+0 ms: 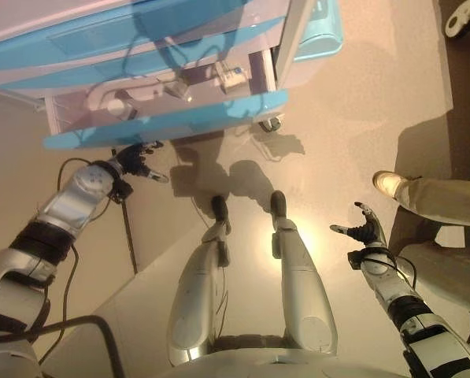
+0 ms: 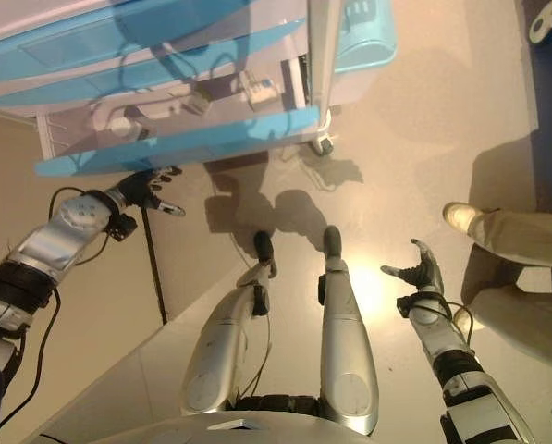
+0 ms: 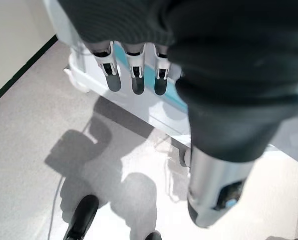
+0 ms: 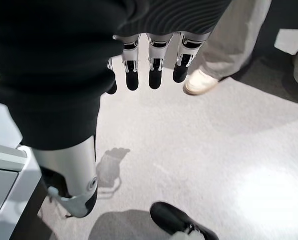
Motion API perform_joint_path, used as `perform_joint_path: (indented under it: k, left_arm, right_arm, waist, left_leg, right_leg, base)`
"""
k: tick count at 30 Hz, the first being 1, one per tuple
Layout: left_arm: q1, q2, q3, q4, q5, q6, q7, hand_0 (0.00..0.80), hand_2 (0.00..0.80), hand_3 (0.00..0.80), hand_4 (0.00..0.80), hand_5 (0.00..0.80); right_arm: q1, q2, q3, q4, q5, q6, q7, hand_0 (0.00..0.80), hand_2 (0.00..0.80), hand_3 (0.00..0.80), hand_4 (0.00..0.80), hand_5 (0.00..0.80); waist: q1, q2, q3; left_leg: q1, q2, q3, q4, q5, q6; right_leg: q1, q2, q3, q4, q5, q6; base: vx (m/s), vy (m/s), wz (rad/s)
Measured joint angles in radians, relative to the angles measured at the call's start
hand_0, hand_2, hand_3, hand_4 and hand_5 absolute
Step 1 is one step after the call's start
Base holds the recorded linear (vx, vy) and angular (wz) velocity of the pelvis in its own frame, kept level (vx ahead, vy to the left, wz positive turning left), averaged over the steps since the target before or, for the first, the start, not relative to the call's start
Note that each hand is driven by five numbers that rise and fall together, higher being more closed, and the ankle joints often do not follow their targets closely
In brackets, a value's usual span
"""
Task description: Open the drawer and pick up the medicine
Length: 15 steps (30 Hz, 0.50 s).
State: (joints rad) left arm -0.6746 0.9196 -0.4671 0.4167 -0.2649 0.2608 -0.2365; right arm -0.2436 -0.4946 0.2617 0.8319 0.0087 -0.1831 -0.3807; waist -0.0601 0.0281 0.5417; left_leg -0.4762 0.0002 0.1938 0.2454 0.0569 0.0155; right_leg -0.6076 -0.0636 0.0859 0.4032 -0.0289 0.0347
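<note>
A cart's blue-fronted drawer [image 1: 164, 122] stands pulled open in front of me. Inside lie a small white and blue medicine box [image 1: 233, 76] and a white roll [image 1: 116, 106] among other small items. My left hand [image 1: 136, 161] is open and empty just below the drawer's front edge, not touching it. In the left wrist view its fingers [image 3: 134, 75] are straight and point at the cart [image 3: 158, 107]. My right hand [image 1: 366, 228] is open and empty, low at the right and far from the cart. Its fingers [image 4: 153, 65] are straight.
The cart has further blue drawers [image 1: 101, 39] above the open one and a caster [image 1: 268, 124] under its right corner. A person's legs [image 1: 439, 201] and shoe [image 1: 388, 183] stand close to my right hand. Another shoe [image 1: 463, 16] shows at the far right.
</note>
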Motion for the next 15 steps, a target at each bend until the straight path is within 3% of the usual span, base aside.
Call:
perform_joint_path:
  k: [6,9,12,15]
  left_arm:
    - [-0.164,-0.002,-0.029,0.265,-0.117,0.013,0.043,0.0,0.0,0.0,0.0,0.0]
    - [-0.215,-0.007,-0.044,0.341,-0.17,0.019,0.112,0.0,0.0,0.0,0.0,0.0]
    - [-0.252,-0.073,-0.047,0.463,-0.169,0.016,0.264,0.0,0.0,0.0,0.0,0.0]
    - [-0.282,-0.115,-0.046,0.523,-0.168,-0.017,0.461,0.0,0.0,0.0,0.0,0.0]
  right_arm:
    - [0.023,-0.035,0.022,-0.049,-0.032,0.009,0.026,0.0,0.0,0.0,0.0,0.0]
    - [0.024,-0.04,0.033,-0.049,-0.041,0.01,0.037,0.0,0.0,0.0,0.0,0.0]
    - [0.026,-0.039,0.071,-0.049,-0.043,0.01,0.035,0.0,0.0,0.0,0.0,0.0]
    - [0.028,-0.031,0.12,-0.051,-0.042,0.006,0.031,0.0,0.0,0.0,0.0,0.0]
  waist:
    - [-0.046,0.0,0.0]
    - [-0.073,0.0,0.0]
    - [-0.082,-0.003,0.002]
    - [-0.08,-0.032,0.018]
  left_leg:
    - [-0.013,0.0,0.019,0.049,-0.031,0.003]
    - [-0.014,0.002,0.023,0.064,-0.04,0.004]
    - [-0.019,0.005,0.017,0.082,-0.048,0.004]
    - [-0.025,0.016,0.016,0.102,-0.055,-0.001]
  right_leg:
    - [-0.018,0.007,0.036,0.016,0.005,0.008]
    - [-0.016,0.01,0.041,0.017,0.009,0.014]
    - [-0.015,0.017,0.046,0.018,0.01,0.015]
    - [-0.013,0.026,0.045,0.019,0.016,0.011]
  base:
    - [0.031,0.129,-0.2]
    - [0.04,0.067,-0.1]
    - [0.015,0.004,-0.08]
    - [-0.008,-0.05,-0.03]
